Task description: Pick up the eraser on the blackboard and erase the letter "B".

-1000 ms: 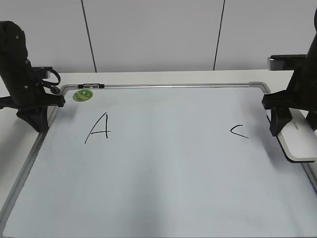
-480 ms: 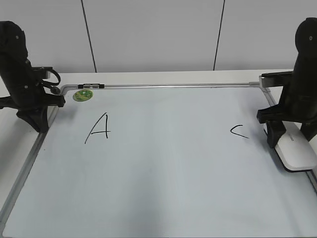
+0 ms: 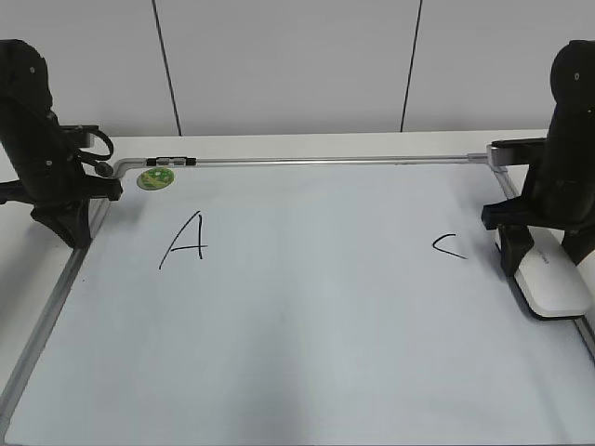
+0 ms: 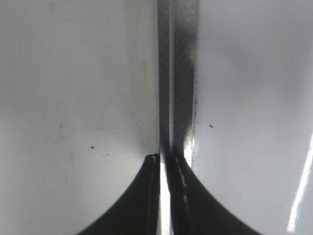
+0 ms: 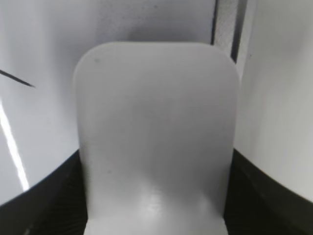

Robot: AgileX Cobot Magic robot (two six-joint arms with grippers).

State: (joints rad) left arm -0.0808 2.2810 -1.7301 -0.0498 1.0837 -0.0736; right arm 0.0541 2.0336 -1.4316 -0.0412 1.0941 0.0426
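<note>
The white eraser (image 3: 556, 283) lies flat at the right edge of the blackboard (image 3: 307, 307), a white board with a grey frame. My right gripper (image 3: 544, 262) is shut on the eraser, one jaw on each long side. In the right wrist view the eraser (image 5: 156, 132) fills the space between the jaws (image 5: 156, 196). No letter "B" shows on the board; the area between the "A" (image 3: 186, 240) and the "C" (image 3: 449, 246) is blank. My left gripper (image 3: 70, 232) is shut and empty over the board's left frame (image 4: 171, 73), jaws together (image 4: 165, 157).
A small round green magnet (image 3: 155, 178) sits at the board's far left corner. The grey frame runs along the far edge (image 3: 325, 161) and right beside the eraser (image 5: 227, 24). A stroke of the "C" (image 5: 17, 78) shows left of the eraser.
My right arm has shifted a little left and down with the eraser, which now sits slightly nearer the "C". The left arm has not moved.
</note>
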